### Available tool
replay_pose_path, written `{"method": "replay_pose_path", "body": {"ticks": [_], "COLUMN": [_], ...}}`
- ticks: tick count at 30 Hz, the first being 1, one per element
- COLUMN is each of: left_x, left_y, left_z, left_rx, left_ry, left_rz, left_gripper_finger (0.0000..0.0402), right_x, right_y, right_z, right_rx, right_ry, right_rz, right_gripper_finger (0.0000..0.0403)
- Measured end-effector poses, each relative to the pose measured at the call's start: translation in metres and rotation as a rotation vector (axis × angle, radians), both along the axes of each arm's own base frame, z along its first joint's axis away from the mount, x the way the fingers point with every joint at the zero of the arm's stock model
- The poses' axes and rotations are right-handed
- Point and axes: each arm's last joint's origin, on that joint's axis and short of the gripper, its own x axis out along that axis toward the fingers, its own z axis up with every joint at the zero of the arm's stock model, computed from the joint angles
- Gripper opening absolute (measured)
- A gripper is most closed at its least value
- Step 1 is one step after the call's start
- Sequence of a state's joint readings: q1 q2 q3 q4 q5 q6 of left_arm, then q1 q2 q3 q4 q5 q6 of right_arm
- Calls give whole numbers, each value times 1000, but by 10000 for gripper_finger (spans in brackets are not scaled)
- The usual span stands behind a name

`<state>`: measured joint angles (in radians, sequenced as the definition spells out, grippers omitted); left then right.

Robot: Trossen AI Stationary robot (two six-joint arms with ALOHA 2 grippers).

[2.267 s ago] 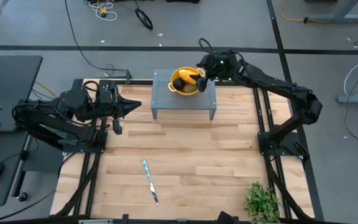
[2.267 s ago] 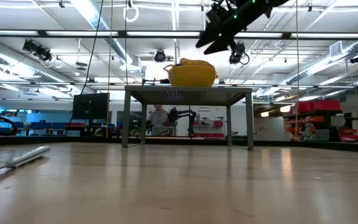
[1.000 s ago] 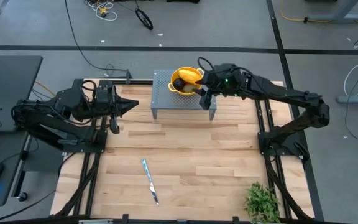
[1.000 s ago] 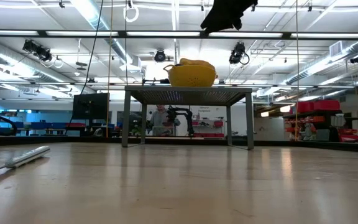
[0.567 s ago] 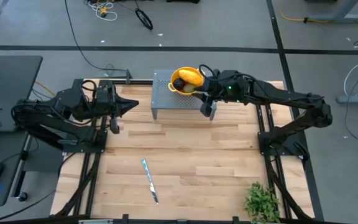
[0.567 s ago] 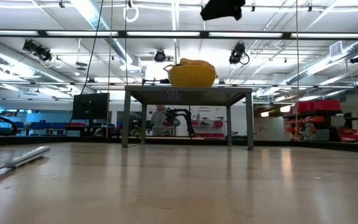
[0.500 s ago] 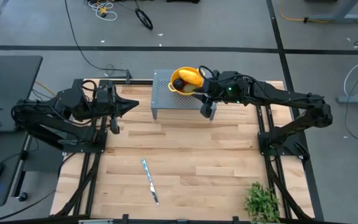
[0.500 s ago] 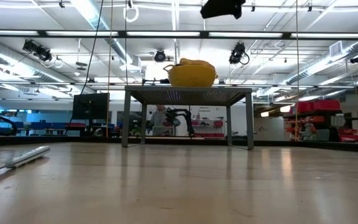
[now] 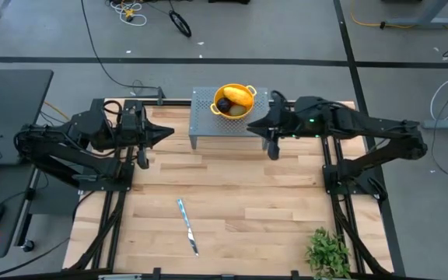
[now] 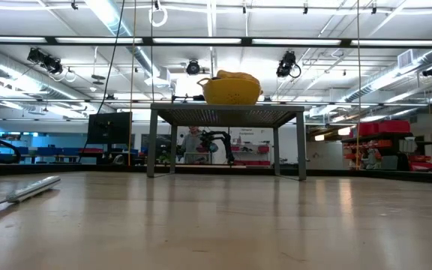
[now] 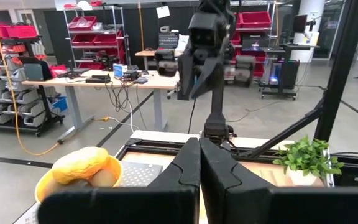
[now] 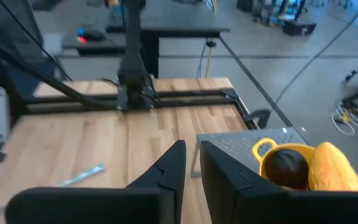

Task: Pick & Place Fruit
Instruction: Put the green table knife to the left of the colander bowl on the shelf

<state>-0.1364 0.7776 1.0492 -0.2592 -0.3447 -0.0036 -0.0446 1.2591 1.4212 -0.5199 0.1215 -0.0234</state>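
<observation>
A small grey perforated metal stand (image 9: 230,124) sits at the far middle of the light wooden table (image 9: 232,202), and on it rests a round yellow bowl with 2 handles (image 9: 235,102). Inside the bowl lie a yellow-orange oblong fruit (image 9: 239,96) and a dark near-black round fruit (image 9: 223,104), touching each other; in the low view the bowl (image 10: 232,90) stands well above the tabletop with clear air beneath the stand.

The wide middle of the table is bare wood. A slim silver knife (image 9: 187,225) lies toward the near left of centre, and a leafy green plant (image 9: 329,252) stands at the near right corner.

The right gripper (image 9: 273,147) hangs beside the right end of the stand, off the bowl, its arm reaching in from the right. Its 2 dark fingers (image 12: 166,171) stand a narrow gap apart with nothing between them.

The left gripper (image 9: 166,131) waits left of the stand, pointing toward it, fingers (image 11: 188,171) pressed together and empty
</observation>
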Motion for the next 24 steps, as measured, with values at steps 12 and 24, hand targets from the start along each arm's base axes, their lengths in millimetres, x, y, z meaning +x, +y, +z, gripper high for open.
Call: {"method": "replay_pose_path", "body": {"ticks": [12,24], "left_x": [0,0], "left_y": [0,-2], "left_z": [0,0], "left_rx": [0,-9], "left_ry": [-2,-4], "left_rz": [-15,-58], "left_gripper_finger": [0,0], "right_x": [-49,-68], "right_y": [10,11], "right_z": [32,42], "right_rx": [-22,-51], "right_ry": [-145,-192], "right_rz": [45,55], "right_gripper_finger": [13,2]}}
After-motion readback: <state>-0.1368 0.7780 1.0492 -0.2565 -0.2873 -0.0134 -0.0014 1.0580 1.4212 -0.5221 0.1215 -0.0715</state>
